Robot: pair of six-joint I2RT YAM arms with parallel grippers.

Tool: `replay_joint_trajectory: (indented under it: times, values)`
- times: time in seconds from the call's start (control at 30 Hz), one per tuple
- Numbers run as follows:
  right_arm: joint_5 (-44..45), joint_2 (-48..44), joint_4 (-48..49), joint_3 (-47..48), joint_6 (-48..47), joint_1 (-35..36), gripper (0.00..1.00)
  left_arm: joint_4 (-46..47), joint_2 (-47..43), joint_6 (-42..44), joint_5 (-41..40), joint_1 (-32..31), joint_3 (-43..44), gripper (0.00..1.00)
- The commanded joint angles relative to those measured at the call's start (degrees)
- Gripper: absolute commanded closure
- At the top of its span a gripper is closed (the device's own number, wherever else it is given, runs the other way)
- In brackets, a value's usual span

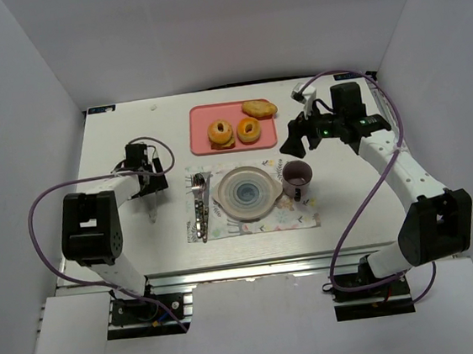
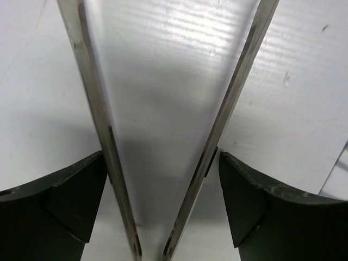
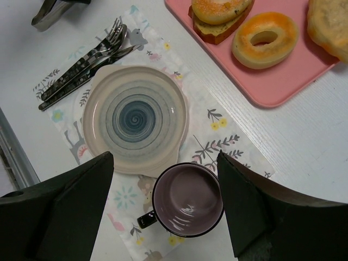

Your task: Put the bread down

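Observation:
The bread [image 1: 259,108] is an oblong golden-brown bun at the far right corner of the pink tray [image 1: 201,117]; only its edge [image 3: 329,24] shows in the right wrist view. My right gripper [image 1: 298,143] [image 3: 165,157] hangs open above the purple mug [image 3: 187,198], empty and just right of the tray's near corner. My left gripper [image 1: 148,186] [image 2: 161,157] is open at the left of the table. Metal tongs [image 2: 223,119] lie in a V between its fingers, with a thin gap on each side.
Two ring donuts [image 1: 248,130] [image 1: 220,132] share the tray with the bread. A floral placemat [image 1: 295,215] holds a plate [image 1: 247,193], the mug [image 1: 296,175] and cutlery [image 1: 201,206]. White walls enclose the table on three sides.

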Motion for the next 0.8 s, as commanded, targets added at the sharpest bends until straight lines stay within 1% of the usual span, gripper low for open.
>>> replay_joint_trajectory:
  times: [0.0,0.13,0.2,0.3,0.33,0.4,0.47,0.5,0.53,0.6,0.67,0.73,0.77]
  values:
    - [-1.1,-0.4,1.3,-0.2,0.5,-1.0,0.19,5.6,0.3,-0.8,1.3,0.7,-0.7,0.1]
    - [-1.3,-0.5,1.3,-0.2,0.7,-1.8,0.18,8.8,0.0,-2.3,2.1,1.0,-4.1,0.13]
    - [-1.6,-0.4,1.4,-0.3,1.0,-2.1,0.19,9.2,-0.1,-2.7,2.1,1.0,-5.2,0.14]
    - [-1.9,-0.3,1.5,-0.4,1.2,-2.5,0.18,9.5,-0.4,-3.8,1.9,1.2,-6.0,0.19]
    - [-2.0,-0.3,1.6,-0.4,1.3,-2.6,0.18,9.5,-0.4,-4.1,2.1,1.3,-6.1,0.24]
    - [-2.1,-0.3,1.6,-0.3,1.5,-2.7,0.19,9.8,-0.8,-4.5,2.7,1.5,-6.4,0.3]
    - [-2.2,-0.4,1.7,-0.3,1.5,-2.9,0.18,10.4,-1.6,-5.2,3.0,1.5,-6.9,0.38]
    - [-2.3,-0.4,1.7,-0.3,1.5,-2.9,0.19,10.6,-2.1,-5.4,3.5,1.5,-7.0,0.4]
    - [-2.3,-0.7,1.7,-0.4,1.5,-3.3,0.19,10.7,-4.4,-6.2,4.4,1.5,-6.6,0.51]
    - [-2.3,-0.9,1.6,-0.7,1.5,-3.4,0.18,10.2,-5.1,-6.7,5.8,1.5,-6.3,0.65]
    - [-2.6,-1.0,1.8,-0.9,1.6,-3.6,0.18,9.5,-7.6,-7.5,7.1,1.6,-4.3,0.83]
    - [-2.7,-1.2,2.0,-1.3,1.7,-3.8,0.18,8.5,-9.5,-9.1,10.5,1.5,-1.8,0.84]
    - [-2.8,-1.1,2.2,-1.4,1.7,-4.0,0.18,8.3,-11.5,-10.0,11.9,1.6,-1.1,0.82]
